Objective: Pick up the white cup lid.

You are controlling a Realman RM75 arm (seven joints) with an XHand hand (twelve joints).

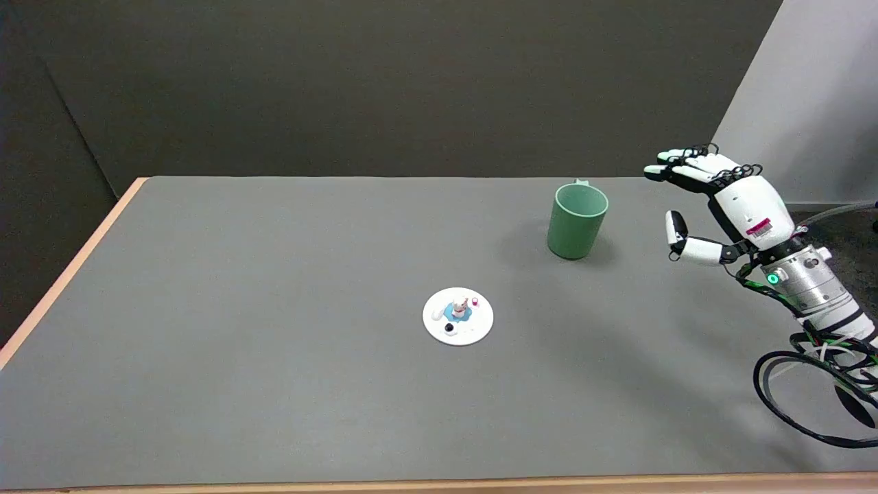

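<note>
The white cup lid (457, 316) lies flat a little below the frame's centre, probably set apart from the green cup (577, 220) for easy reach. At the right edge the right hand (727, 202) hangs in air, fingers spread, holding nothing, well apart from the lid.

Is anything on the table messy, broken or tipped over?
Nothing looks spilled or broken. The green cup stands upright with no lid on. Its white cup lid lies flat on the table, apart from it. The right hand is open in the air, touching nothing.
</note>
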